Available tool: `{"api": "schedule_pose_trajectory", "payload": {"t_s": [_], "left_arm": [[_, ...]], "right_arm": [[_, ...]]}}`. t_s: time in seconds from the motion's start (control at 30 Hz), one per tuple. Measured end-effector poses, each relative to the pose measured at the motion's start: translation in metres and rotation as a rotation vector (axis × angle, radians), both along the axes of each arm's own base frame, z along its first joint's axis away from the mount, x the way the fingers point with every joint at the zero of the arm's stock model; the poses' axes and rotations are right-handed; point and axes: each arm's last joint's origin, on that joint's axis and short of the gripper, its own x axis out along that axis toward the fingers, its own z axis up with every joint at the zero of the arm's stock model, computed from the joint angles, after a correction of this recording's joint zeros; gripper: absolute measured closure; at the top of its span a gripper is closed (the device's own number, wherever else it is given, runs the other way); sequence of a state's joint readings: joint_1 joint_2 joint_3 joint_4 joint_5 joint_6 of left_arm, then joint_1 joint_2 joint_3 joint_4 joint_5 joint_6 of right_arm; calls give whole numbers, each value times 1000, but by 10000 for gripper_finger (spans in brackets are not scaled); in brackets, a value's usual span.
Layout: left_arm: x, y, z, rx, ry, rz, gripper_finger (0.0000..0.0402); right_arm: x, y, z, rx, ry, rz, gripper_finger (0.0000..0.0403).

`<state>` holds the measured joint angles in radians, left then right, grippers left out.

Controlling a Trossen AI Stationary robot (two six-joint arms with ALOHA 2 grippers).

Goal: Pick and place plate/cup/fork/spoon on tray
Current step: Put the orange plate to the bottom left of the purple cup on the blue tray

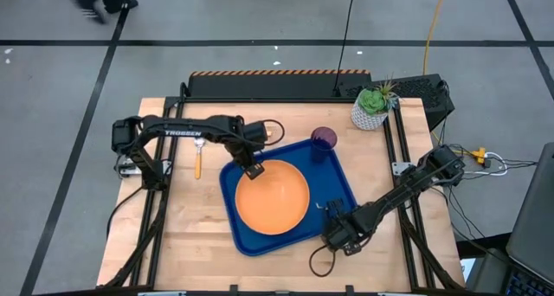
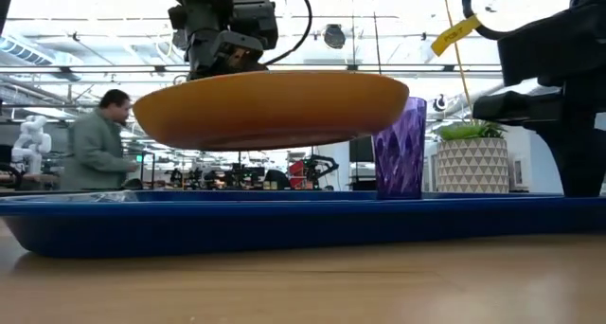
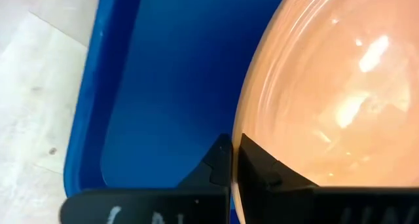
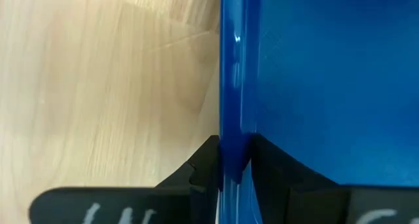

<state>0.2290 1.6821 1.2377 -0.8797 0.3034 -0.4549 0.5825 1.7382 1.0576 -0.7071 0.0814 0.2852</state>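
The orange plate (image 1: 275, 196) hangs over the blue tray (image 1: 227, 201), clear of it in the low view (image 2: 275, 106). My left gripper (image 1: 252, 169) is shut on the plate's far left rim. The purple cup (image 1: 323, 140) stands upright in the tray's far right corner. The fork (image 1: 198, 160) lies on the table left of the tray, tines toward the far edge. My right gripper (image 1: 338, 229) is shut on the tray's rim at its near right corner. I cannot make out the spoon. My left gripper pinches the plate's rim (image 3: 245, 129) between its two fingers, one inside the plate and one outside, coming from above at the plate's far left side. The plate is lifted clear of the tray, nearly level (image 2: 275, 106). My right gripper pinches the tray's low rim (image 4: 232, 119) between its two fingers, one inside the tray and one outside. The fingers lie across the rim near the near right corner. The tray rests flat on the table (image 2: 284, 225).
A white pot with a green plant (image 1: 372, 110) stands at the table's far right corner, beside a black box (image 1: 424, 93). Bare wood lies to the left of and in front of the tray. A person (image 2: 95, 144) stands in the room behind.
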Motion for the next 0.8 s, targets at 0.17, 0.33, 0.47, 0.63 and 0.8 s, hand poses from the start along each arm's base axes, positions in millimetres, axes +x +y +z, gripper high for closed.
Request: {"api": "schedule_pose_trajectory", "payload": {"t_s": [0.17,0.33,0.47,0.63,0.8], "left_arm": [[1,9,-4,12,2,23,397],[5,12,-16,5,38,34,397],[8,12,-25,-26,57,28,397],[11,14,-25,-15,29,32,397],[12,20,-24,16,15,49,393]], "right_arm": [[4,-4,0,9,-14,-25,347],[10,-4,1,32,-58,-39,347],[10,-4,0,18,-68,-38,347],[10,-4,0,20,-72,-39,347],[11,-3,1,26,-81,-39,347]]}}
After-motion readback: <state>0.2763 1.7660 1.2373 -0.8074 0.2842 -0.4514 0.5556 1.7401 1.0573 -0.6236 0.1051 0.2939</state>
